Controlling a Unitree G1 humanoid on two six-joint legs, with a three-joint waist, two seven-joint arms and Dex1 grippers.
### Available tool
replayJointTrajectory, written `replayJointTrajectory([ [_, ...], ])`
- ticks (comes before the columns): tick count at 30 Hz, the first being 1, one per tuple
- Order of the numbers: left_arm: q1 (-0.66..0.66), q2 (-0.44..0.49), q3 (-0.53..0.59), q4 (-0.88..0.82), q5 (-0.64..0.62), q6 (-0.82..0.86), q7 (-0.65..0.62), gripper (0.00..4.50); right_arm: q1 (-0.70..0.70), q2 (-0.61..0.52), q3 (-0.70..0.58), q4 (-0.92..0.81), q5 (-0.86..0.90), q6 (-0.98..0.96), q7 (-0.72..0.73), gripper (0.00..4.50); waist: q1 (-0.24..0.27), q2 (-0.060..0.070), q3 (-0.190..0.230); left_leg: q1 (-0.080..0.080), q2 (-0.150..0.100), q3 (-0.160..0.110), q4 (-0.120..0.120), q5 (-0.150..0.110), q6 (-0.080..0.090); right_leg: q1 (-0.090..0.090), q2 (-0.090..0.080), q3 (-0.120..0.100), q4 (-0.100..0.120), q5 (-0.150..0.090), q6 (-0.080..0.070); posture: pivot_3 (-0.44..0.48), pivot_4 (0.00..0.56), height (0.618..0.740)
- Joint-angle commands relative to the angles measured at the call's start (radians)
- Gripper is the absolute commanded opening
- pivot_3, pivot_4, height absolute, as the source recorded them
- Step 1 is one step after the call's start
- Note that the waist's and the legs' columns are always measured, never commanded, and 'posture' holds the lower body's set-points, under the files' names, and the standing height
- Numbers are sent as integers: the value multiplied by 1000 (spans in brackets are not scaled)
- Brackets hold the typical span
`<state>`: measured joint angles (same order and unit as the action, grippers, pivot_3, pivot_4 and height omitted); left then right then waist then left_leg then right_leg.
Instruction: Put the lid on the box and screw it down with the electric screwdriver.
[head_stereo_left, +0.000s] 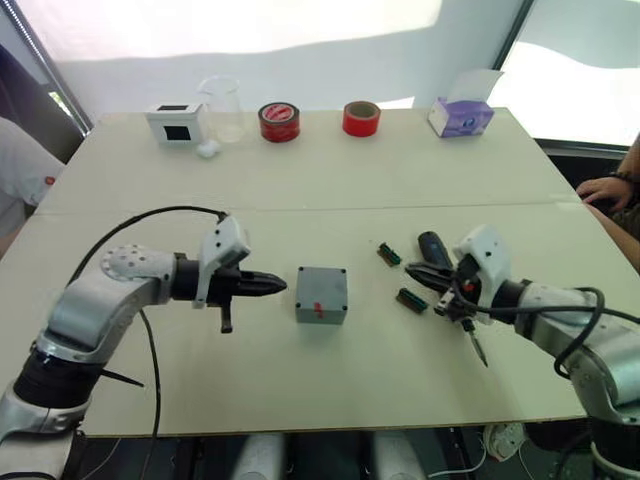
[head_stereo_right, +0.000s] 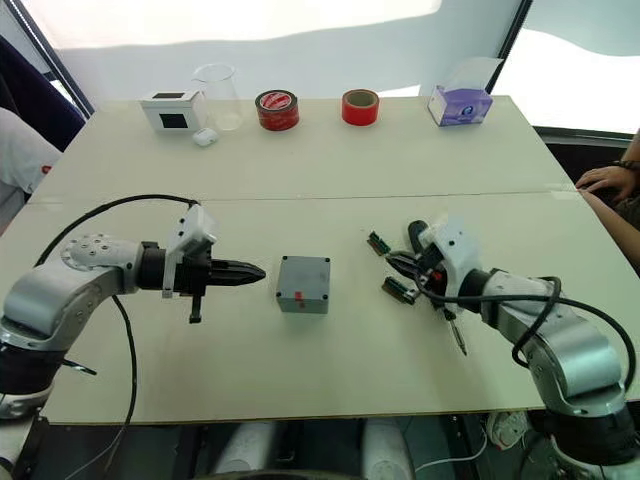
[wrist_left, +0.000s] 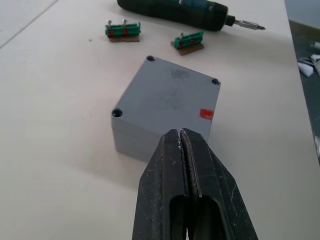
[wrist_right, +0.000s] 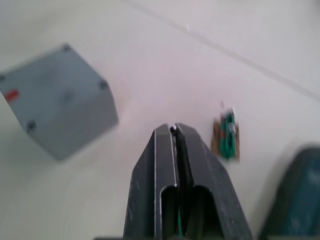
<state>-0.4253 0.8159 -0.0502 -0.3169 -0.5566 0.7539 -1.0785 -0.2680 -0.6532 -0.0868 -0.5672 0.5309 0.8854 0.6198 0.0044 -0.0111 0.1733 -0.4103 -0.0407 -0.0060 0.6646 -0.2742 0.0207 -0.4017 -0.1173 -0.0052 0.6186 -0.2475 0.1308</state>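
Both black two-fingered grippers, left (head_stereo_left: 272, 286) and right (head_stereo_left: 420, 273), are clenched on nothing. Between them, the shallow grey lid (wrist_left: 172, 94) sits on the square grey box (wrist_left: 131, 141). The dark pen-shaped electric screwdriver (wrist_left: 172, 10) lies beside the right gripper.

tape rolls (head_stereo_left: 279, 122): 2 (red) | green terminal blocks (wrist_left: 122, 31): 2

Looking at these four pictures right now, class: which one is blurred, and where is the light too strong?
Right wrist view: soft all over, the box and the small green part smeared. Left wrist view: sharp, the lid and its red mark crisp. Both eye views: the backdrop behind the table is washed out white.
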Motion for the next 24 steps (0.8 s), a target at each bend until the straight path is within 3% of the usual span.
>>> replayJointTrajectory([
  [1, 26, 11, 46, -32, -26, 16, 20, 0, -63, 51, 88, 4, -10, -20, -20, 33, 0, 0, 0, 0, 0, 0, 0, 0, 0, 0, 0, 0, 0, 0, 0, 0, 150, 740],
  [9, 80, 10, 70, -107, -52, 48, 76, 0, -104, 92, 203, 87, -75, -95, -6, 33, 7, 0, 0, 0, -1, 0, 0, 0, -1, 1, -1, 0, 0, 0, 0, 0, 150, 740],
  [24, 91, 20, 71, -118, -60, 57, 109, 0, -123, 110, 228, 137, -104, -131, 14, 33, 3, 0, 0, 0, 0, 0, 0, 1, -1, 0, 0, 0, 1, 0, 0, 0, 150, 740],
])
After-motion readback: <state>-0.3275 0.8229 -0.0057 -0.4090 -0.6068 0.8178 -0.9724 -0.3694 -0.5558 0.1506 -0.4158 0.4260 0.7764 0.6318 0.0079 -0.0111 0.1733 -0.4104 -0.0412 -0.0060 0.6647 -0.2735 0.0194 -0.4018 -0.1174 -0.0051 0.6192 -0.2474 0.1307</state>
